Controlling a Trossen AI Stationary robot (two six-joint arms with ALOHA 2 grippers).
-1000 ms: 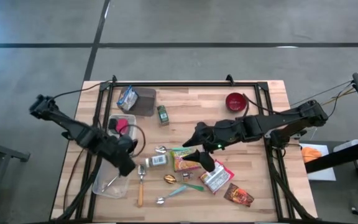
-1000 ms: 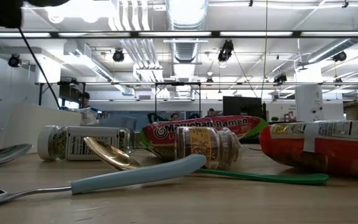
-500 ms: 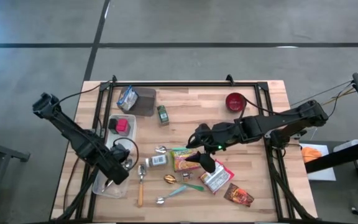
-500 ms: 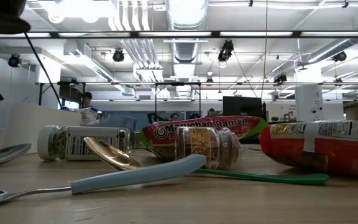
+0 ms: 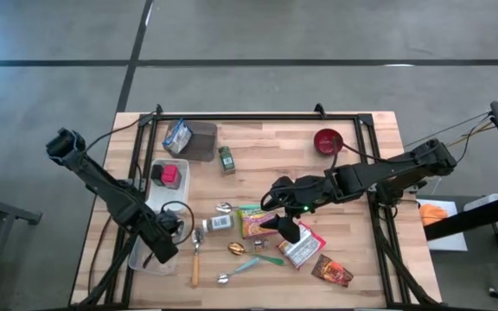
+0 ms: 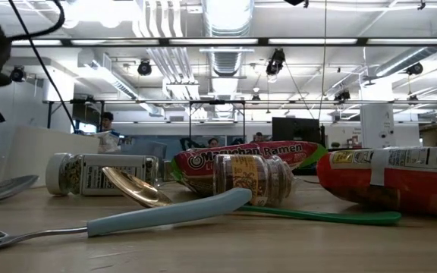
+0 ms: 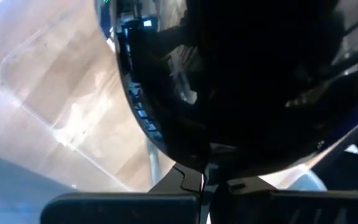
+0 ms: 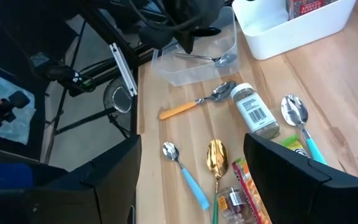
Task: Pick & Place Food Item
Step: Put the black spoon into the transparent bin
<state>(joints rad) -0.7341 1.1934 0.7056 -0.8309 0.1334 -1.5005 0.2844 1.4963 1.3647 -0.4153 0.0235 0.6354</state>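
Observation:
My left gripper (image 5: 158, 246) hangs pointing down over the clear plastic tub (image 5: 138, 259) at the table's near left. It is shut on a black glossy utensil (image 7: 241, 81). A metal spoon (image 8: 213, 59) lies in the tub. My right gripper (image 5: 285, 229) hovers open above the food pile, touching nothing. Under it lie a ramen packet (image 5: 256, 220), a small jar (image 6: 253, 180), a gold spoon (image 8: 216, 155) and a red packet (image 5: 301, 246). A spice jar (image 5: 219, 223) lies on its side left of the ramen. My left gripper's fingertips (image 7: 166, 202) meet at the narrow end (image 7: 199, 169) of the black utensil's rounded part. The fingers point steeply down. The utensil hangs clear over the tub; its dark handle shows below the gripper, pointing down into the tub.
A white bin (image 5: 180, 168) with a pink item stands beyond the tub. A blue-white bag (image 5: 178, 134), a brown box (image 5: 201, 142) and a green jar (image 5: 226, 160) stand at the far left, a red bowl (image 5: 327, 141) at the far right. Spoons (image 5: 195, 259) lie near the front edge.
My left gripper has sunk and gone toward the table's near left, from beside the spice jar to over the clear tub, tipping more steeply down. It has stayed shut.

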